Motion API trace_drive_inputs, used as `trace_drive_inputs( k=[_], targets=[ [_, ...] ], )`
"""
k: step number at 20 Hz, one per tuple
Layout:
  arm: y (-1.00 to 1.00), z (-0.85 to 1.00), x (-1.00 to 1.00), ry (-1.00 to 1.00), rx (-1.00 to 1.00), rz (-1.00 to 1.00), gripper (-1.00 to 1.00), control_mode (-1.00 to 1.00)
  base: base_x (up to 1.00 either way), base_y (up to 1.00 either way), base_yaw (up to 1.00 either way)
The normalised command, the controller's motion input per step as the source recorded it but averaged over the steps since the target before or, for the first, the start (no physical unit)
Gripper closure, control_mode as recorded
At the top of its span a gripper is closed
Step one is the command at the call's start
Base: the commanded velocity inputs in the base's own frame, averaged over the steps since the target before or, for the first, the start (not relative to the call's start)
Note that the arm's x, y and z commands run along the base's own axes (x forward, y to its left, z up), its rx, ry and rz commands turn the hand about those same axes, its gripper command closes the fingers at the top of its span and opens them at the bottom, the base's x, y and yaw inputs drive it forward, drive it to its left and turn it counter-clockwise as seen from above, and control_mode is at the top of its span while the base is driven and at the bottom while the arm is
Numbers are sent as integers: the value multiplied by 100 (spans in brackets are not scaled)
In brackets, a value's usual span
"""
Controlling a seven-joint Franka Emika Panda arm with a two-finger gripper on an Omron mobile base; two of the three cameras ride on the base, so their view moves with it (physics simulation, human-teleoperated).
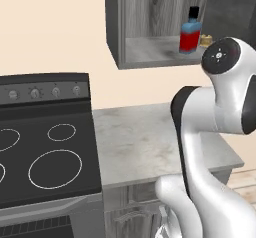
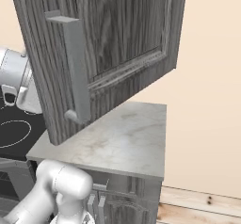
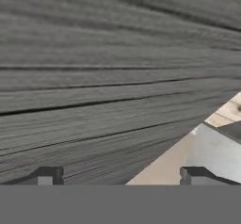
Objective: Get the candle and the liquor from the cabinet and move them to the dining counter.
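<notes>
My gripper [image 3: 120,176] has its jaws spread wide with nothing between them; the two dark fingertips [image 3: 46,175] sit far apart at the bottom of the hand view. Straight ahead of the jaws and very close is the dark grey wood grain of the cabinet door [image 3: 103,77]; I can't tell whether the tips touch it. Past the right-hand tip, beyond the door's edge, I see a strip of beige wall and a pale marbled corner.

In the left base view the cabinet [image 1: 150,47] stands open. The liquor [image 1: 190,32] stands upright on its shelf, red lower body, blue shoulder, black cap. Just beside the bottle, on the side toward my arm's dark joint, there is a small tan object [image 1: 206,40], too small and too hidden to name. I can't place the bottle relative to the jaws, since the hand is looking at door wood.

In the right base view the door is swung out toward the camera, its vertical bar handle [image 2: 77,72] up front. Below it lies the small marbled worktop [image 2: 127,138], next to the black stove [image 1: 45,152].
</notes>
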Motion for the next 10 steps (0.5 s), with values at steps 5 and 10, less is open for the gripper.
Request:
trace_drive_inputs(
  k=[5,10],
  targets=[
    [-68,17,-36,0,7,-10,-100,-100,0,0,0],
    [-73,10,-35,-1,4,-1,-100,-100,0,0,0]
  ],
)
